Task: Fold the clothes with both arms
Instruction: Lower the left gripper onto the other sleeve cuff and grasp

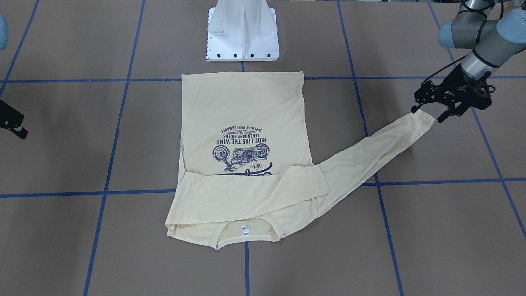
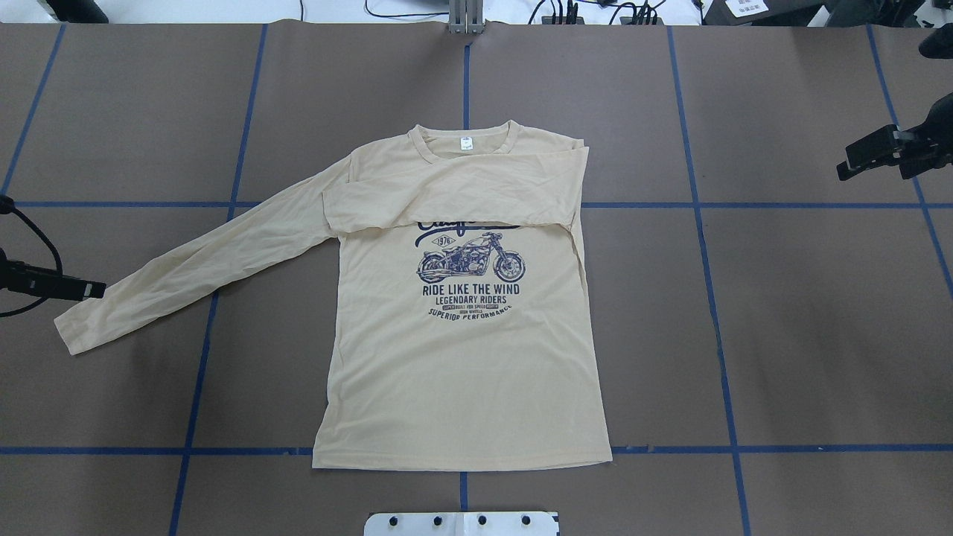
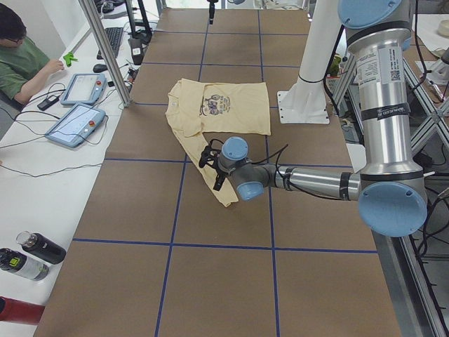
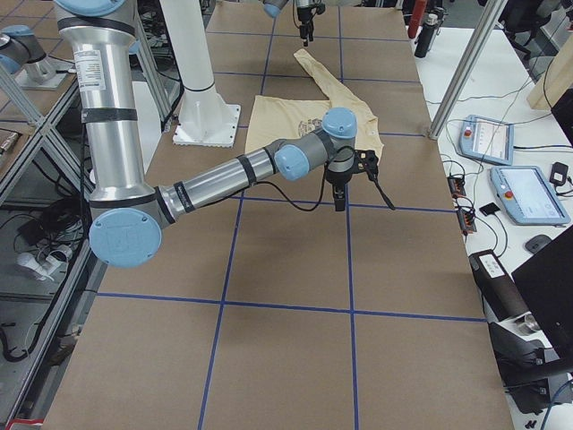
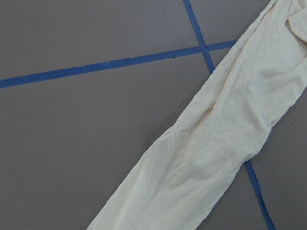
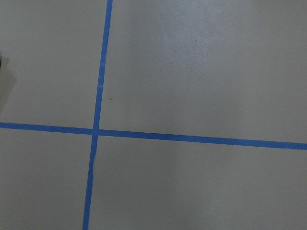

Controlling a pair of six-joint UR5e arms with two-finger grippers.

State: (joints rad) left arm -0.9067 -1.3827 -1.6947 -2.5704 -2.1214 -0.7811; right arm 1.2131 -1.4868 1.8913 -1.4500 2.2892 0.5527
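Observation:
The cream-yellow long-sleeved T-shirt (image 1: 242,111) lies flat, print up, in the middle of the table (image 2: 461,372). One sleeve is folded across the chest (image 2: 461,186) and covers the top of the navy print. The other sleeve (image 2: 201,260) stretches out flat toward my left side and also shows in the left wrist view (image 5: 216,143). My left gripper (image 1: 427,114) is open and empty just over that sleeve's cuff (image 1: 423,120). My right gripper (image 2: 871,167) is open and empty, far from the shirt at the table's right side. The right wrist view shows only bare table.
The white pedestal base (image 1: 242,37) stands just behind the shirt's hem. Blue tape lines (image 2: 715,298) grid the brown table. An operator (image 3: 21,63), tablets (image 4: 528,193) and bottles (image 3: 35,253) are on the white side bench past the table's far edge.

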